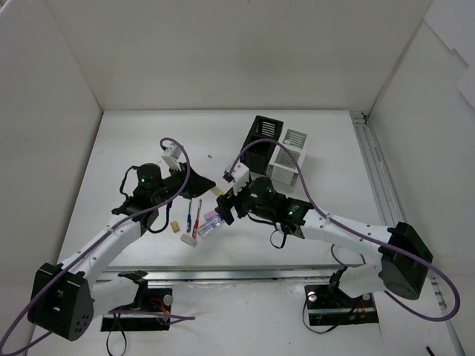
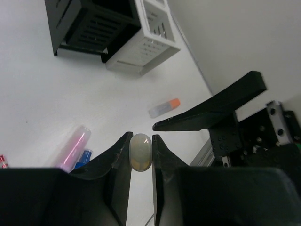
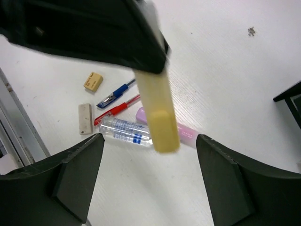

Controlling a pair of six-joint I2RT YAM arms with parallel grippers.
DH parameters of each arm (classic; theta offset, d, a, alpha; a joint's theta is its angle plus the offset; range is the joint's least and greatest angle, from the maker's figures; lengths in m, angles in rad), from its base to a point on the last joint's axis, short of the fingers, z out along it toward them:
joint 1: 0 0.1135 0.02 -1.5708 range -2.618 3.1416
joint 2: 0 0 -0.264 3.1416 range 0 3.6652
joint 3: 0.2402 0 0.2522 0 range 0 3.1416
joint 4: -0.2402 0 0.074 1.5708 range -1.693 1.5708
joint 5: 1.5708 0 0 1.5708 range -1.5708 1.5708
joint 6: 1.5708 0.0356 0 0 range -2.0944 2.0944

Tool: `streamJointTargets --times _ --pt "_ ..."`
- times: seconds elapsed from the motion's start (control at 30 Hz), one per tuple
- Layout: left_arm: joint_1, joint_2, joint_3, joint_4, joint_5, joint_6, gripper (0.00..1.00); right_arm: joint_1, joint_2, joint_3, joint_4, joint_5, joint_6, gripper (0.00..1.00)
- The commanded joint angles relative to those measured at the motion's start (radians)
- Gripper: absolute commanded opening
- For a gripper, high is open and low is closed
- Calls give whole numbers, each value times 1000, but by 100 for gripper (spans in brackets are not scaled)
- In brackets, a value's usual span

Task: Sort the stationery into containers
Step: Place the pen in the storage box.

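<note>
We see the left fingers (image 2: 117, 162) closed on the yellow stick (image 3: 157, 110). They grip it by one end and hold it in the air above the middle of the worktop (image 1: 133, 141). The right fingers (image 3: 80, 174) stand wide apart with the stick's free end between them, and neither one touches it.

Below the stick, the rest of the stationery lies on the worktop in a loose cluster:
- The clear blue-capped tube (image 3: 126, 131) and the pink marker (image 3: 184, 133) lie just beside each other.
- The red pen (image 3: 116, 109) and the blue pen (image 3: 114, 95) lie next to them, close to parallel.
- The white eraser (image 3: 85, 118) and the beige eraser (image 3: 93, 81) sit a little further left.

In the left wrist view a small orange-capped piece (image 2: 163, 108) lies on the worktop apart from the cluster — we cannot quite tell what it is.

The black container (image 1: 261, 139) and the white container (image 1: 291, 157) stand touching each other toward the far right of the worktop. The black one is on the left, and both are well apart from the loose items.
</note>
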State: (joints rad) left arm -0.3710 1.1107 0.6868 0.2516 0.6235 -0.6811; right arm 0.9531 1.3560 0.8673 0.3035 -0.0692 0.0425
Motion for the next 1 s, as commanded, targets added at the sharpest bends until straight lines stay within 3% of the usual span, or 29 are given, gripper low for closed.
streamJointTargets --times 0.0,0.17,0.27,0.47,0.67,0.87,0.97 --pt "73 -18 -13 263 108 -99 0 -97 -83 -74 230 -162 146 77" --pt "84 -17 -18 316 209 -121 0 -197 -58 -96 333 -520 146 81" --pt "84 -20 -38 373 242 -150 0 -229 -23 -96 400 -634 186 81" --pt "84 -45 -73 440 237 -172 0 -241 14 -80 459 -650 226 78" --pt "84 -74 -95 480 231 -187 0 -241 54 -54 491 -679 260 60" --pt "84 -89 -109 495 228 -186 0 -241 45 -65 540 -663 275 28" --pt "84 -86 -115 502 231 -184 0 -241 32 -62 549 -653 275 18"
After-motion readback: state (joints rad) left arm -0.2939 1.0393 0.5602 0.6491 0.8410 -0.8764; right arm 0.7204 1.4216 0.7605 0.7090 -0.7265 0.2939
